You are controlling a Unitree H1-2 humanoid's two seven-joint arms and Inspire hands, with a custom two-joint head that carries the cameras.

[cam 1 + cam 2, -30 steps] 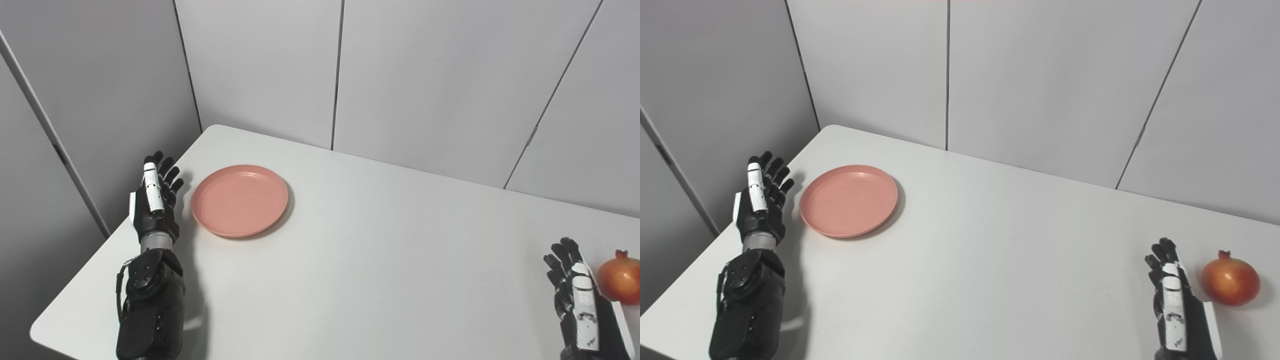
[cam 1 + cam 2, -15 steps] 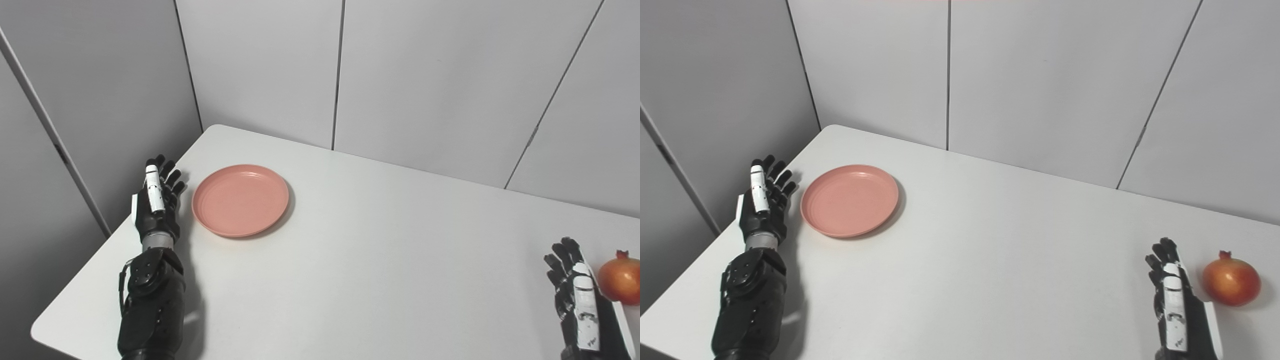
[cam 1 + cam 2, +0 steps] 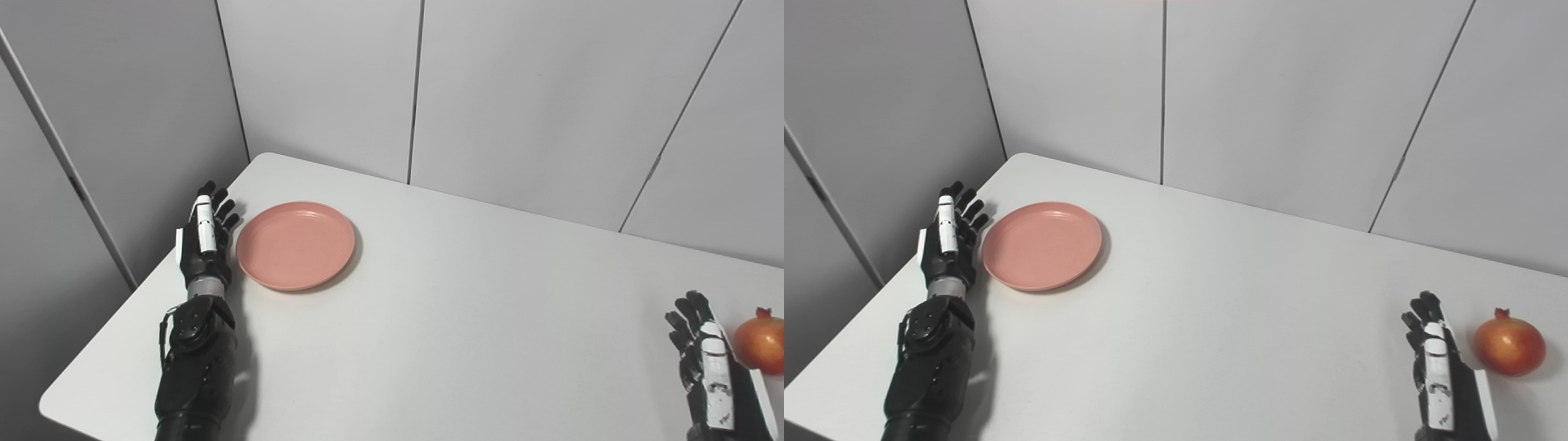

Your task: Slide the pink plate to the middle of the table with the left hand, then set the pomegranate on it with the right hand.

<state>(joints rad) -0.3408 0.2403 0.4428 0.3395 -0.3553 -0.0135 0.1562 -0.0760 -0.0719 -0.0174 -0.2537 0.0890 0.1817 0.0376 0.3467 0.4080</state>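
A pink plate [image 3: 295, 245] lies flat near the far left corner of the white table [image 3: 465, 306]. My left hand [image 3: 205, 236] stands on edge right beside the plate's left rim, fingers straight and apart, holding nothing; whether it touches the rim I cannot tell. A red-orange pomegranate [image 3: 1509, 348] sits at the right edge of the table. My right hand [image 3: 1436, 358] rests open just left of the pomegranate, a small gap between them, fingers pointing away from me.
Grey wall panels [image 3: 520, 92] close off the table's far side and left side. The table's left edge [image 3: 122, 318] runs close to my left forearm. Bare white tabletop stretches between the plate and the pomegranate.
My left hand has moved right and a little forward, closing the gap to the plate's left rim. The plate, the pomegranate and my right hand have stayed put.
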